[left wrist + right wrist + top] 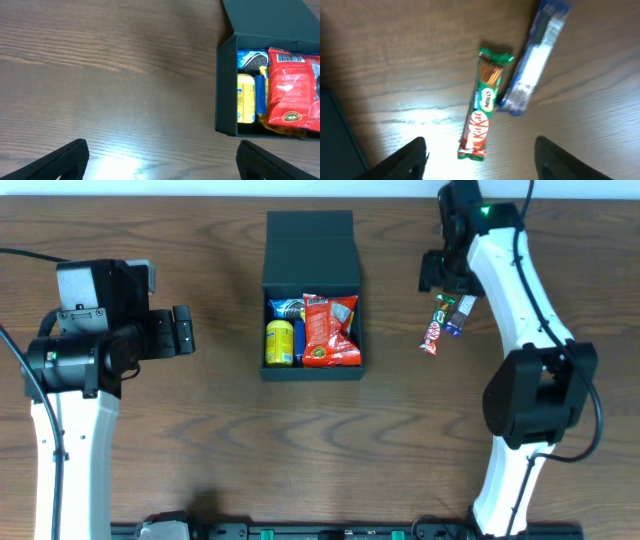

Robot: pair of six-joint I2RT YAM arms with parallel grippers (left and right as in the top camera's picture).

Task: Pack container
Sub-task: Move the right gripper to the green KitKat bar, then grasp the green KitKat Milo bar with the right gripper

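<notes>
The black container (310,245) sits at 12 o'clock on the table with its lid open toward the back. It holds a red bag (330,330), a yellow packet (279,342) and a blue cookie packet (285,308).

We think the step now is picking up the next snack. The right gripper (480,145) hangs over a KitKat bar (482,112), at 3 o'clock from the box. Its fingers are spread wide and hold nothing. Next it should go down, pinch the bar and carry it to the box.

The left gripper (162,150) waits at 9 o'clock, also spread and empty.

The right wrist view is blurry. We cannot read the blue and silver packet (535,65), and its top is cut off. The red bag hides what is under it.
</notes>
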